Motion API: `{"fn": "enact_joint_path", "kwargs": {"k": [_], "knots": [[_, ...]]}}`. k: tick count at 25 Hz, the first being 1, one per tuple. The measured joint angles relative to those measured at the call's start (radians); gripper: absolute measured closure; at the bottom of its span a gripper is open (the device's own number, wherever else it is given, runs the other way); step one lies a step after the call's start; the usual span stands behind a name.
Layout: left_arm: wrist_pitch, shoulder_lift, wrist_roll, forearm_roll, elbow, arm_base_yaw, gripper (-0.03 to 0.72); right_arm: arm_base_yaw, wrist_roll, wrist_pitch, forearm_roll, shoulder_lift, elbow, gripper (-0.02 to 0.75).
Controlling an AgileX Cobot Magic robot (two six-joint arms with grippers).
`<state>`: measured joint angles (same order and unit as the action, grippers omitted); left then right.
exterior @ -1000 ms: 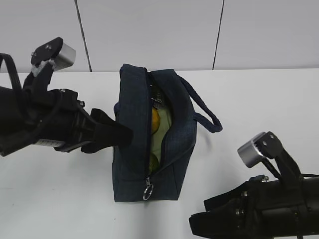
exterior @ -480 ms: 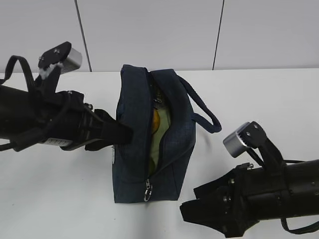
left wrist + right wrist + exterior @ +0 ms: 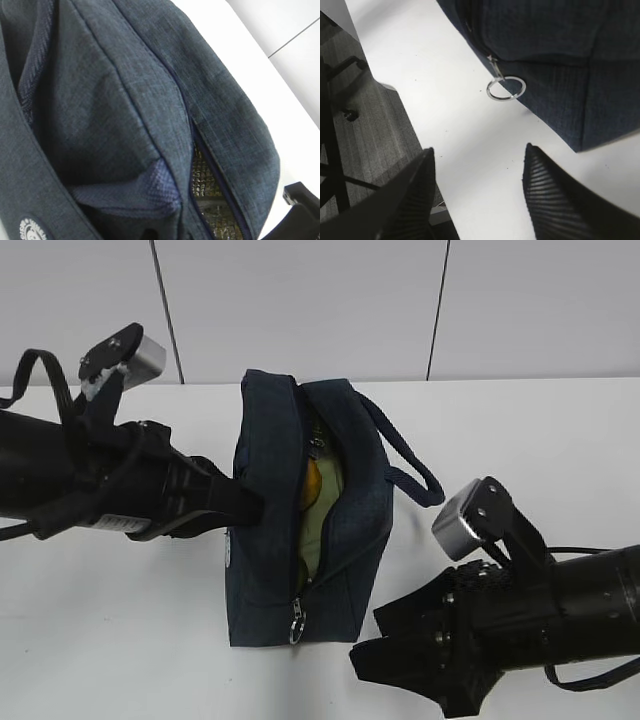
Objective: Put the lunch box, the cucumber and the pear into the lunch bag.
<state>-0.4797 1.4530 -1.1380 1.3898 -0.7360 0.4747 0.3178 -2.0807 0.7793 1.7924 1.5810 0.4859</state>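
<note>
Two arms flank the lunch bag (image 3: 305,515) in the exterior view. It stands mid-table with its long axis from twelve to six o'clock, the zipper slit partly agape. The left gripper (image 3: 250,508) presses against the bag's flank from nine o'clock; whether it pinches cloth cannot be told here. The right gripper (image 3: 375,660) sits near the bag's near corner, at about four o'clock from the ring pull (image 3: 296,623), jaws apart and empty; it is the nearer arm to that pull. Through the slit show an orange-yellow patch, likely the pear (image 3: 312,483), and pale green below it, likely the lunch box (image 3: 318,530) lid. No cucumber can be made out.

Left wrist view: navy cloth of the lunch bag (image 3: 125,100) fills the frame, with silvery lining (image 3: 205,172) in the slit at about five o'clock. Only one fingertip is in frame, at the lower right, so the grip is not shown.

Right wrist view: both fingertips (image 3: 547,185) stand spread, bare table (image 3: 445,100) between them. The ring pull (image 3: 506,89) lies flat at twelve o'clock ahead of the right gripper (image 3: 477,170), apart from it, at the bag's bottom edge. Judging by this, a straight advance would bring the jaws to the ring.
</note>
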Motion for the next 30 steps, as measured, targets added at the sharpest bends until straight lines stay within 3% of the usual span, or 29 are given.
{"fn": "enact_joint_path", "kwargs": {"k": [4, 18, 30], "knots": [[-0.017, 0.0, 0.0, 0.044, 0.0, 0.0, 0.699, 0.0, -0.043, 0.056, 0.0, 0.047, 0.024, 0.3], [-0.087, 0.001, -0.004, 0.089, 0.0, 0.0, 0.703, 0.0, -0.181, 0.101, 0.0, 0.235, 0.154, 0.299], [-0.091, 0.001, -0.004, 0.092, 0.0, 0.0, 0.703, 0.002, -0.187, 0.117, 0.0, 0.314, 0.225, 0.22]]}}
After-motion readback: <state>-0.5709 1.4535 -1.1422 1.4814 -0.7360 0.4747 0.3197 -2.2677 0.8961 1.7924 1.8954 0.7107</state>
